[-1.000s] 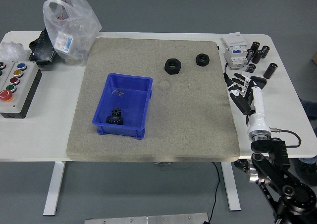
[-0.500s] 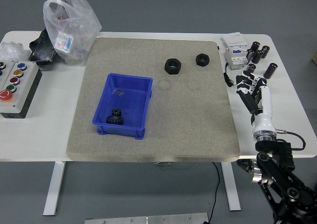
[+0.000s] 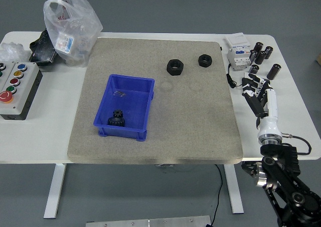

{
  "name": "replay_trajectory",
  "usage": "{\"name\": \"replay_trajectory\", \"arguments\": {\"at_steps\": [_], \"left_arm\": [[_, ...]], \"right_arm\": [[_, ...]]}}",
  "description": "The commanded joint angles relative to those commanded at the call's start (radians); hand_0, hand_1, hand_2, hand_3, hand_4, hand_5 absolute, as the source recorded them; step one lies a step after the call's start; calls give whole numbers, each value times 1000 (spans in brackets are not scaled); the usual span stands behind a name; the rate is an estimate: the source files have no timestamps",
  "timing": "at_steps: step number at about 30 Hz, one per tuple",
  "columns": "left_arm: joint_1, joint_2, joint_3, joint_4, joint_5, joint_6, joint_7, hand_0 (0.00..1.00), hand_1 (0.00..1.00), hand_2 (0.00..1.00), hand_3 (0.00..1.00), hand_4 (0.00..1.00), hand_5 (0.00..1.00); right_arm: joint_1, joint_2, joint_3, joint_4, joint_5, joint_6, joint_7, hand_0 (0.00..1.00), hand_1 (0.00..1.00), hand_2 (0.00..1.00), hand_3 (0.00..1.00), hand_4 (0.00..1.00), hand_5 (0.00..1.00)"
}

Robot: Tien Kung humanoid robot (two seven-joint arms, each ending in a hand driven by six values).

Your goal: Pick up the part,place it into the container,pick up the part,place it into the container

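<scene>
Two black hex nuts lie on the grey mat: a larger one (image 3: 175, 67) and a smaller one (image 3: 204, 60) to its right, near the mat's far edge. A blue container (image 3: 126, 107) sits left of the mat's middle with a black gear (image 3: 116, 119) and a small clear piece inside. My right hand (image 3: 255, 91) hovers over the white table right of the mat, fingers spread and holding nothing. It is well right of and nearer than the nuts. My left arm is out of view.
A grey electrical module (image 3: 238, 51) and several black cylinders (image 3: 261, 53) lie at the far right. A clear plastic bag (image 3: 70, 23) and a black tray stand at the far left. A button box (image 3: 14, 89) sits at the left edge.
My right hand has moved right and slightly away from the mat's edge, its fingers staying spread. The nuts and the container have not moved.
</scene>
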State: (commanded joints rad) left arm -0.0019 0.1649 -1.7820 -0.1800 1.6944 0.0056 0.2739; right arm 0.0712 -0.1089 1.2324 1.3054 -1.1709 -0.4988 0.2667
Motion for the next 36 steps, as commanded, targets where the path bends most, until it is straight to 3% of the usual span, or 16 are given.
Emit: {"name": "replay_trajectory", "arguments": {"at_steps": [12,27,36], "left_arm": [[12,-5,4,0,-21,3,-5,612,604,587,619,622,344],[-19,8,26,0,-23,-5,-15,612,604,586,618,622,342],[-19,-13,50,0,-16,-6,-14,612,605,586,618,623,340]], "right_arm": [[-8,-4,22,16,-23,2,-8,603,691,720,733,765,515],[-8,-3,53,25,-51,10,-30,606,688,720,723,767,520],[-4,-5,60,18,-40,10,-28,603,686,719,712,769,522]]}}
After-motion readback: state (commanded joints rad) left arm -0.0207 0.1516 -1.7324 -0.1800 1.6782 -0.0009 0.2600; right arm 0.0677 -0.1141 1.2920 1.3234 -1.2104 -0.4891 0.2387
